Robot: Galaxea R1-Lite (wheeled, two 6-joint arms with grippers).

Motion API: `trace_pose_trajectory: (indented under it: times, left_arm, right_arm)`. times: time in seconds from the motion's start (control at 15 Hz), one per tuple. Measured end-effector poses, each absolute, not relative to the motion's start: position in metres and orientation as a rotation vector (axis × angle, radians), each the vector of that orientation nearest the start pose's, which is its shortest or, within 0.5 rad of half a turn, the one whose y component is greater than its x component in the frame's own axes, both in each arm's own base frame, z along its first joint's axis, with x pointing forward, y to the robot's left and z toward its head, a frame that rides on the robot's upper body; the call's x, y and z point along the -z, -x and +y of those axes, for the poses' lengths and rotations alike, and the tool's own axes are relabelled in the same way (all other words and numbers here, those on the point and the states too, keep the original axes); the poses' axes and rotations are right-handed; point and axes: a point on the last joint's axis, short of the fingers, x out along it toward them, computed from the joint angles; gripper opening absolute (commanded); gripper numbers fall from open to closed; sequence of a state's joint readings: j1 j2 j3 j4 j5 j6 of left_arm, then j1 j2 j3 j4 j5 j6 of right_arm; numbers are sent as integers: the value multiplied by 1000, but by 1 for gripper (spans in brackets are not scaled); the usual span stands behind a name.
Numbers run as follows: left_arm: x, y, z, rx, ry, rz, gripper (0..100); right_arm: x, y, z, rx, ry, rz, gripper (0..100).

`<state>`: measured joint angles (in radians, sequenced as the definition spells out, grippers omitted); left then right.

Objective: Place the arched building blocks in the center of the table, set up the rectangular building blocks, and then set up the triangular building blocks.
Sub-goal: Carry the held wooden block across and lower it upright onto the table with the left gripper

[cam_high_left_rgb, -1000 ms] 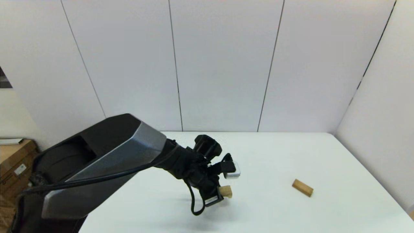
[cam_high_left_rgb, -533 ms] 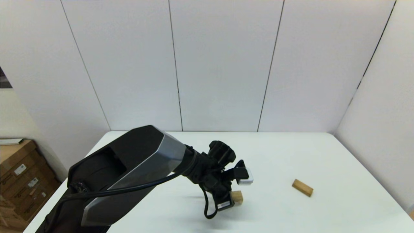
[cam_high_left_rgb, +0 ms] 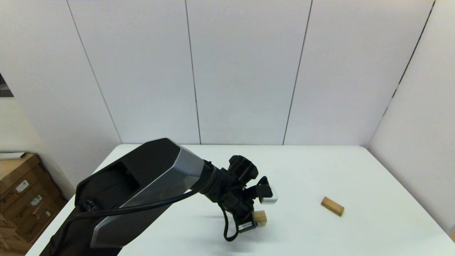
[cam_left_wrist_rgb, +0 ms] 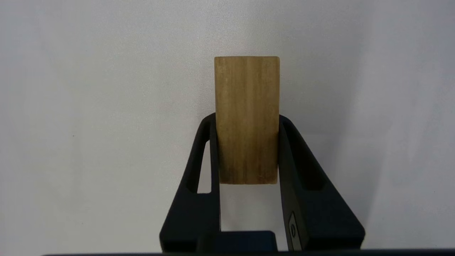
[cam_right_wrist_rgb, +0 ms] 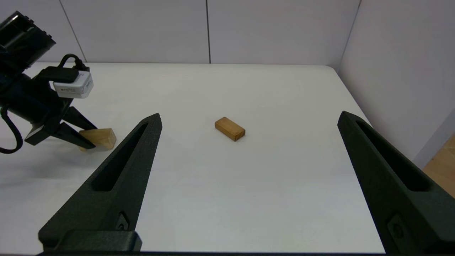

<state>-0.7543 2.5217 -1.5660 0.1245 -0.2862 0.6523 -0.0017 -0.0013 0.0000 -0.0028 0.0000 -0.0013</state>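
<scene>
Since a second ago your left hand (cam_high_left_rgb: 256, 221) has carried the arched block (cam_high_left_rgb: 260, 217) toward mid-counter (cam_high_left_rgb: 320, 170), still clamped on it, about touching down. Right hand (cam_right_wrist_rgb: 249, 142) waits wide open; the rectangular block (cam_high_left_rgb: 332, 206) lies untouched, so both setups remain.

black-and-silver left arm (cam_high_left_rgb: 142, 192), looped black cable (cam_high_left_rgb: 227, 227), white wrist camera (cam_high_left_rgb: 268, 197).
</scene>
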Motion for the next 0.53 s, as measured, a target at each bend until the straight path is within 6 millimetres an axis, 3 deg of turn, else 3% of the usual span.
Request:
trace_pose_trajectory:
  times: [0.53]
  left_arm:
    - [8, -320, -323, 1337, -769, 733, 0]
  right_arm:
    - [-76, 23, 0, 2, 2, -4, 100]
